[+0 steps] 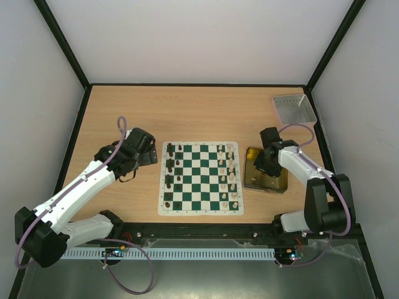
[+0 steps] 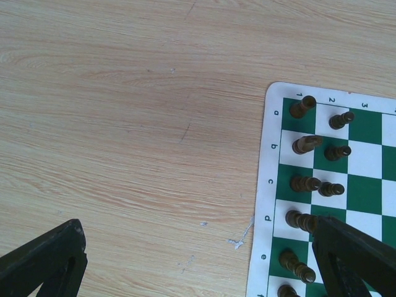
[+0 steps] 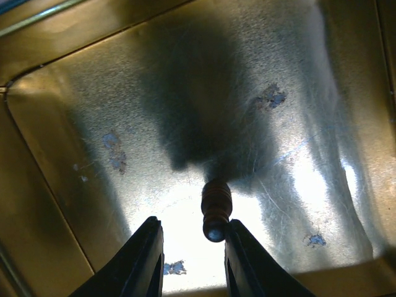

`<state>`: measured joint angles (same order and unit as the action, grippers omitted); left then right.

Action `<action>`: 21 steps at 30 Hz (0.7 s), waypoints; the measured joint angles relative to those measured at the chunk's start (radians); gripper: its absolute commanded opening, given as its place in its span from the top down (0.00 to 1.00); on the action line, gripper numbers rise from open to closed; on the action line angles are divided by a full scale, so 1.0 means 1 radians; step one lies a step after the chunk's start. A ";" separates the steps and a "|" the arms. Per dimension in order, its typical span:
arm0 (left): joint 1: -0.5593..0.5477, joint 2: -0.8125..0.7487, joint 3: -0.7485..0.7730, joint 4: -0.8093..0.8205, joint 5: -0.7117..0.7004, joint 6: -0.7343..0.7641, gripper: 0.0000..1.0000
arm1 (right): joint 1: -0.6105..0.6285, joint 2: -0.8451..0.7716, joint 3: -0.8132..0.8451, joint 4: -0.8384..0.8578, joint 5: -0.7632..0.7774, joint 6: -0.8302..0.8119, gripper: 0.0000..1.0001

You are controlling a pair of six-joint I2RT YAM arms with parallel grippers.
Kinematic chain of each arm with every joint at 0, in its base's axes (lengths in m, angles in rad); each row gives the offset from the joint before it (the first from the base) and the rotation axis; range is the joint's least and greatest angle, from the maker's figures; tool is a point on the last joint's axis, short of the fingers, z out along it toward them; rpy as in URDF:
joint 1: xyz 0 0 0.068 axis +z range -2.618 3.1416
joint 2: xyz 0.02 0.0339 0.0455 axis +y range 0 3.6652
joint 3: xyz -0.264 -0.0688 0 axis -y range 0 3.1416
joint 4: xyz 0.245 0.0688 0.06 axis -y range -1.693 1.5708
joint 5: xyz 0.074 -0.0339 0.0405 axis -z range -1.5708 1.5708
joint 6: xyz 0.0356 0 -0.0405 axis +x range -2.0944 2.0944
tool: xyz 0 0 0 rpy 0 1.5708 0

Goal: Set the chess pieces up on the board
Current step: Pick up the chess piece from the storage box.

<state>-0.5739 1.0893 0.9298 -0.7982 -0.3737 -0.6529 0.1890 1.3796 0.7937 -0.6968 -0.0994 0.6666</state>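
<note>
A: So, how far along does the setup look?

B: Nearly done, I'd judge. On the board (image 1: 199,178), the black pieces (image 1: 174,177) stand in two files along the 9 o'clock edge. The cream pieces (image 1: 227,176) stand in two files along the 3 o'clock edge. From above I cannot count whether every square is filled.

A: What is left, then?

B: At least one dark piece (image 3: 216,209). It is on the floor of the yellow tray (image 1: 250,180), which sits just beside the board at 3 o'clock. The part of the tray floor the wrist camera shows holds no other piece.

A: And the right gripper (image 3: 195,226)?

B: It is down inside that tray, jaws narrowed around the piece. The piece is close against one finger with a bright gap on the other side, so I'd say it is not clamped yet.

A: The left gripper (image 2: 198,266)?

B: Spread wide, holding nothing, over bare table (image 2: 124,124) at 9 o'clock of the board, near the black back rank.

A: The grey tray (image 1: 293,109)?

B: At 1 o'clock, well apart from the board.

A: What would finish it?

B: Probably gripping that dark piece and carrying it across to a free square on the black side.
</note>
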 measured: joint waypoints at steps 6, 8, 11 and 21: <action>0.000 0.008 0.000 0.000 0.002 0.003 0.01 | -0.009 0.019 0.000 0.000 0.000 0.000 0.73; 0.000 0.009 0.000 0.000 0.004 0.005 0.01 | -0.012 0.023 0.000 0.000 0.000 0.000 0.75; 0.000 0.011 0.000 0.000 0.004 0.006 0.01 | -0.020 0.032 0.000 0.002 -0.003 0.000 0.77; 0.000 0.014 0.000 0.000 0.007 0.007 0.01 | -0.047 0.080 -0.007 0.016 -0.024 0.003 0.87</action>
<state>-0.5739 1.1030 0.9298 -0.7979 -0.3668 -0.6460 0.1417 1.4601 0.7868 -0.6807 -0.1230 0.6701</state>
